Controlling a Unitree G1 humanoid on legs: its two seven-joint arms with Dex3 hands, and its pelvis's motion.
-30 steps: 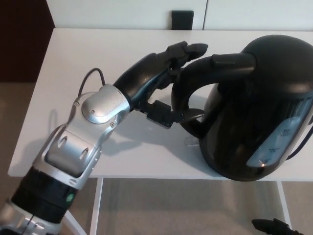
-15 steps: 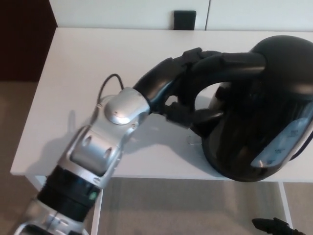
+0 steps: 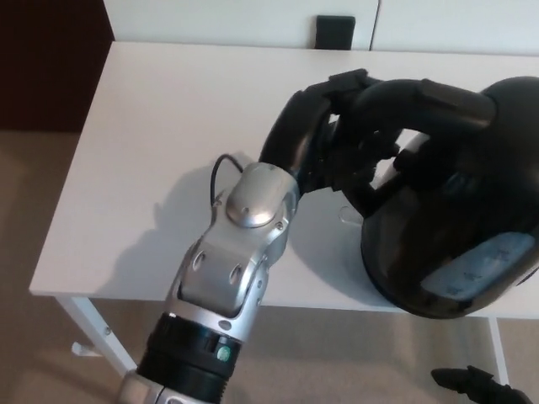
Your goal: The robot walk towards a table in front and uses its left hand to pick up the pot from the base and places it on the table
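left hand [image 3: 328, 143]: fingers curled round pot [image 3: 459, 236] handle [image 3: 429, 94] | pot looked rigid, glossy, likely heavy | handle was best hold

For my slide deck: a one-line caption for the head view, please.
The left robot hand grips the handle of the black pot at the white table.

One pot [image 3: 455, 236], one table [image 3: 160, 143], two robot hands: left robot hand [image 3: 313, 139], right robot hand [image 3: 473, 385].
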